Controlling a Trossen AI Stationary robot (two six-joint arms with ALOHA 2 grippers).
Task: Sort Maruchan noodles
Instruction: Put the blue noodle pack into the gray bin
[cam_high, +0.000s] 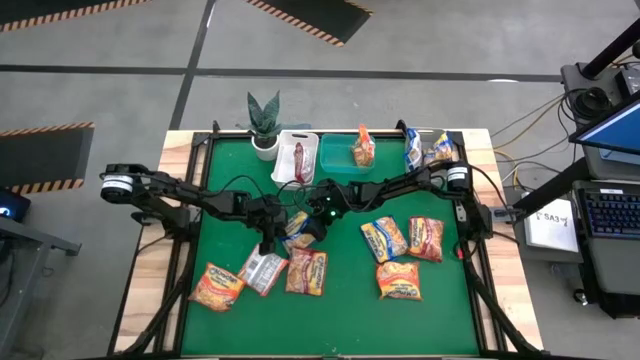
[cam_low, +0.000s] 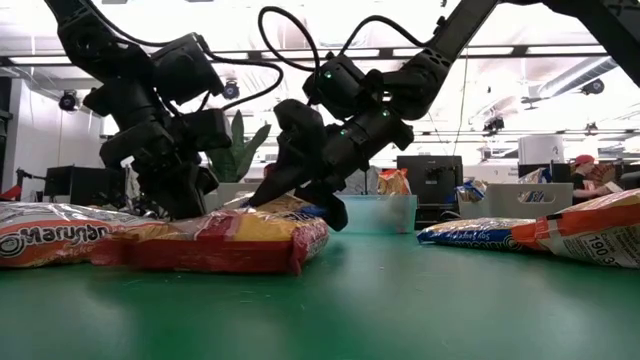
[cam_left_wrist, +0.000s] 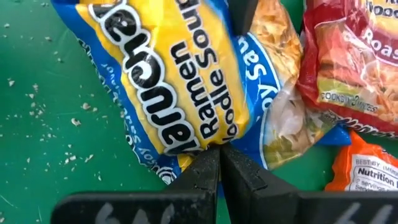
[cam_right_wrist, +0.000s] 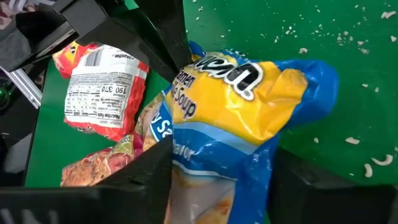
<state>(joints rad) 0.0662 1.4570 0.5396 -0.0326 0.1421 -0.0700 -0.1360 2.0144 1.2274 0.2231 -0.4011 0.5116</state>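
Note:
A blue-and-yellow Maruchan packet lies mid-table between both grippers, resting partly on other packets. My left gripper comes in from the left and is shut on one end of it. My right gripper reaches in from the right and has the other end between its fingers. Loose packets lie near the front: orange, silver-backed, red-brown, and three at the right. My left gripper pinches the blue-and-yellow packet's crimped end edge between its two fingers, only the thin seam. The fingers point steeply down in the low view. My right gripper holds the packet's opposite blue end across its width, one finger on each long side. It slants down from the right, and the packet is bunched narrower between the fingers.
Along the far edge stand a potted plant, a white bin holding a red packet, a teal bin with an orange packet and a grey bin with blue-marked ones. Bare green mat shows at the left and front centre.

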